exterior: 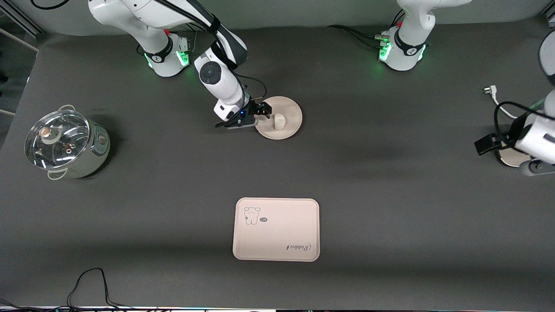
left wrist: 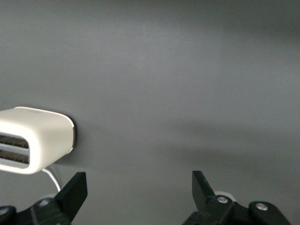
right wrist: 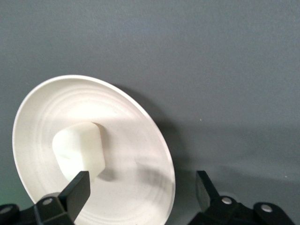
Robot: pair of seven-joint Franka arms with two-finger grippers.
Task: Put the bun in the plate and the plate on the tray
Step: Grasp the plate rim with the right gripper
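Non-task clutter: silver metal cooking pot [exterior: 69,145] with clear glass lid [exterior: 56,138] on the dark grey table mat [exterior: 368,173], at the right arm's end. White rounded toaster [left wrist: 35,140] at the left arm's end, two slots visible, white cord with plug [exterior: 492,95] beside it. Black cable loop [exterior: 91,286] lies at the table edge nearest the front camera.

The small white rounded bun [exterior: 279,121] sits in the round cream-beige plate [exterior: 289,108], in the table's [exterior: 373,182] middle, nearer the robots' edge. The cream-beige rectangular tray [exterior: 277,236] lies nearer the camera's edge, well apart from the plate. A glass-lidded metal pot [exterior: 65,144] stands toward the right arm's end, a white toaster [left wrist: 33,140] toward the left arm's end.
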